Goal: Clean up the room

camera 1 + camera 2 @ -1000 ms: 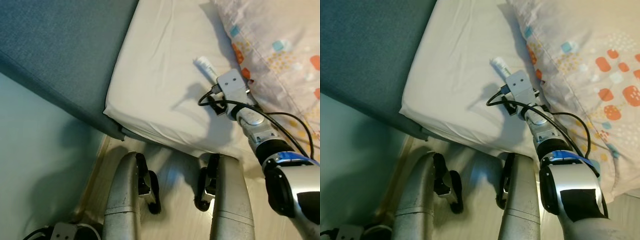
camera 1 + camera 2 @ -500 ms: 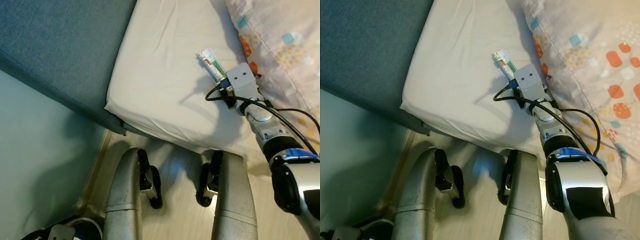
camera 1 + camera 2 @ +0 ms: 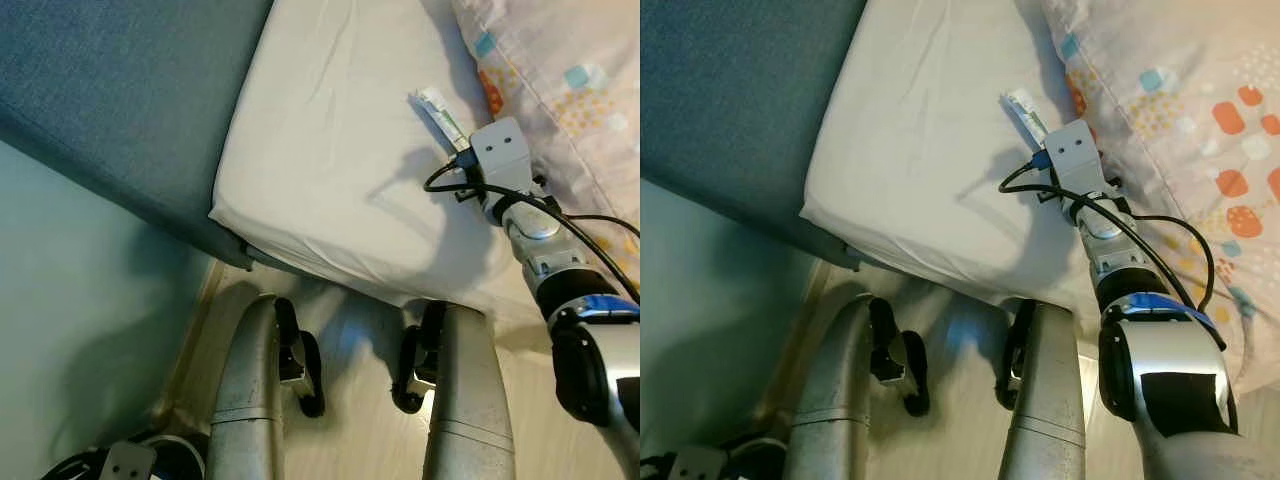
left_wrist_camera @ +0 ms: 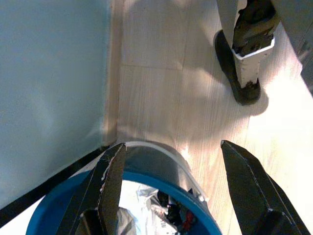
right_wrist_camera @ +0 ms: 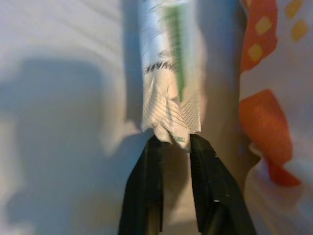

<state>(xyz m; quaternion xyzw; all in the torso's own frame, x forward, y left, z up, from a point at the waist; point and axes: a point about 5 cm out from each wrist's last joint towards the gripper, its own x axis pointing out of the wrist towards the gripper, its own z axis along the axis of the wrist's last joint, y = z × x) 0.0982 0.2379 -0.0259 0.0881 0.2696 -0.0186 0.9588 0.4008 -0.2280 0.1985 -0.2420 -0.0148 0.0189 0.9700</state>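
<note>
Since half a second ago I see my right gripper (image 5: 170, 142) has drawn back toward the pillow (image 3: 560, 70), and the white tube (image 3: 441, 110) has turned with it on the bed (image 3: 320, 150), its fingers (image 5: 146, 176) pinching the crimped end. My left gripper (image 4: 171, 161), fingers spread, hangs over the blue bin (image 4: 58, 205) on the floor (image 4: 171, 73), crumpled wrappers inside.
</note>
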